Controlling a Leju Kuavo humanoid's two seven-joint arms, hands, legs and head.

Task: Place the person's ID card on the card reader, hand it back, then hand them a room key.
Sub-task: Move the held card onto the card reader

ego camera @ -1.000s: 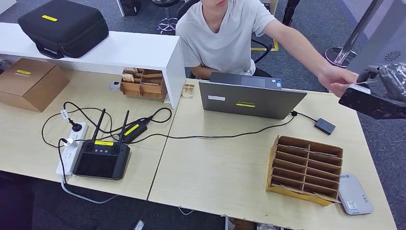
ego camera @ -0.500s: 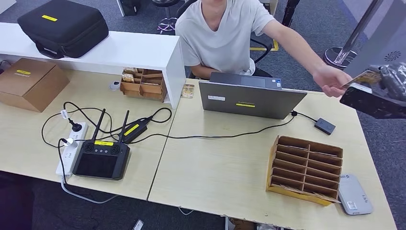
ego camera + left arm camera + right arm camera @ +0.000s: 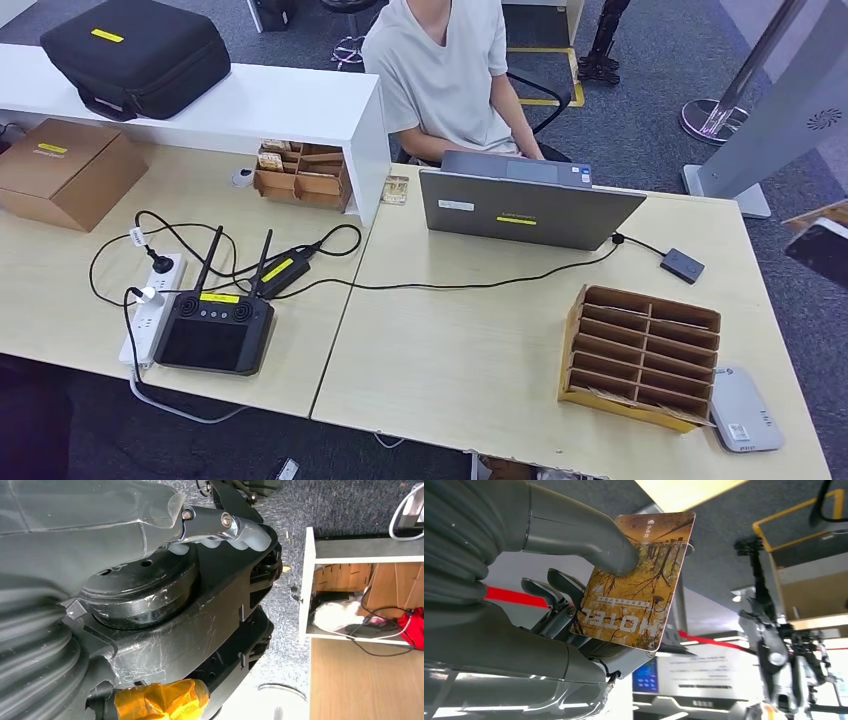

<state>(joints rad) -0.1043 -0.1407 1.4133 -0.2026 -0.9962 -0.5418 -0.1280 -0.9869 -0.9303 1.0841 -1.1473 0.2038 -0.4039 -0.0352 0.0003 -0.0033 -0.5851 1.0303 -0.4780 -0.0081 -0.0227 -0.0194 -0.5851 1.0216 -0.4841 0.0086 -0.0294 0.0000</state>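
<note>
Got the card (image 3: 639, 580) off the person (image 3: 440, 70), now pinched in right hand (image 3: 574, 580). Reader (image 3: 743, 408) next, prob. Nothing in left hand (image 3: 150, 605).

A light wooden desk (image 3: 450, 350) held a laptop (image 3: 525, 205), cardboard slotted organizer (image 3: 640, 355), grey card reader (image 3: 745, 410), black controller (image 3: 212, 332), power strip (image 3: 150, 310) and cardboard box (image 3: 62, 172).

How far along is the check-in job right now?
Early, it seems. In hand: the right robot hand pinches a card printed HOTEL. Done: taking the card from the person; the grey card reader beside the cardboard sorter is bare. Left: lay the card there, return it to the person behind the laptop, then hand over a room key.
</note>
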